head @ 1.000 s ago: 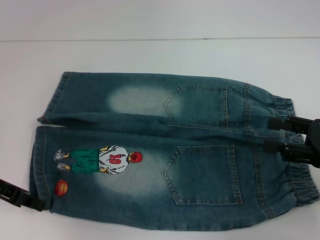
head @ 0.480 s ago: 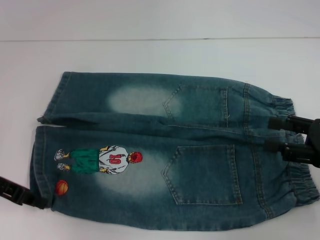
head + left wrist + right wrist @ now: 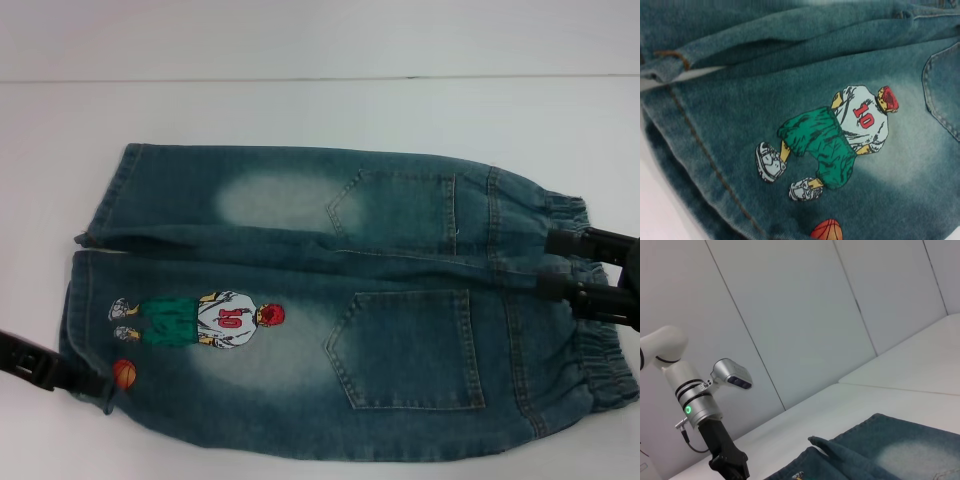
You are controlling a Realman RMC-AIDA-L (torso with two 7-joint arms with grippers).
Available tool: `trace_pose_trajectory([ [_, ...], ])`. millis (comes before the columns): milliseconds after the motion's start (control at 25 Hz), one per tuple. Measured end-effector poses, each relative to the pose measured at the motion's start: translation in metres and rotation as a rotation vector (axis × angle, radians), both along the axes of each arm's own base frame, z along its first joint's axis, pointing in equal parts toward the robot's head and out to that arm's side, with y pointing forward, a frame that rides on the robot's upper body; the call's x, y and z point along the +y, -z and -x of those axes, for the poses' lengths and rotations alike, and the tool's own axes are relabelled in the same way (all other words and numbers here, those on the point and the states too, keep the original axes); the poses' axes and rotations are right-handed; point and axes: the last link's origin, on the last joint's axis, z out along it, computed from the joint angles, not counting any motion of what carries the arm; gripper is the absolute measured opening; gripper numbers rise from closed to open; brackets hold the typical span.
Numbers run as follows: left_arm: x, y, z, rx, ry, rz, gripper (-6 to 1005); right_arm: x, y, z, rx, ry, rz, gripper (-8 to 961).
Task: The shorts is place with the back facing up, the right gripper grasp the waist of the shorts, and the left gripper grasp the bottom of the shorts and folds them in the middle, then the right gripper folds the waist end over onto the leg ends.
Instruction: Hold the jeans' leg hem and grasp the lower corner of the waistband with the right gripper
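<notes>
The denim shorts (image 3: 330, 300) lie flat on the white table (image 3: 300, 110), back pockets up, legs to the left and elastic waist to the right. A cartoon player print (image 3: 200, 320) and a small basketball (image 3: 123, 373) mark the near leg; the left wrist view shows the print (image 3: 840, 135) close up. My left gripper (image 3: 85, 380) reaches in from the lower left and touches the near leg's hem beside the basketball. My right gripper (image 3: 547, 265) is open at the waistband, one finger (image 3: 575, 240) above the other, both lying over the elastic edge.
White table surface surrounds the shorts, with a table seam at the back (image 3: 320, 78). The right wrist view shows my left arm (image 3: 695, 405) beyond the leg ends (image 3: 880, 450) and grey wall panels behind.
My left gripper slid right onto the near leg's hem, which now puckers slightly by the basketball. My right gripper shifted a little to the right at the waistband.
</notes>
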Motion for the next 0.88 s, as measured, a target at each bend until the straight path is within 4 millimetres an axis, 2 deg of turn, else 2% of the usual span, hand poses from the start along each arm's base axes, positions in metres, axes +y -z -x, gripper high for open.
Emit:
trace_pose_trajectory([
  [480, 0.002, 0.0, -0.003, -0.008, 0.0, 0.003, 32, -0.015, -0.013, -0.025, 0.021, 0.121, -0.111, 799],
  [880, 0.003, 0.002, -0.003, -0.006, 0.001, 0.001, 32, -0.055, -0.024, -0.064, 0.058, 0.358, -0.197, 798],
])
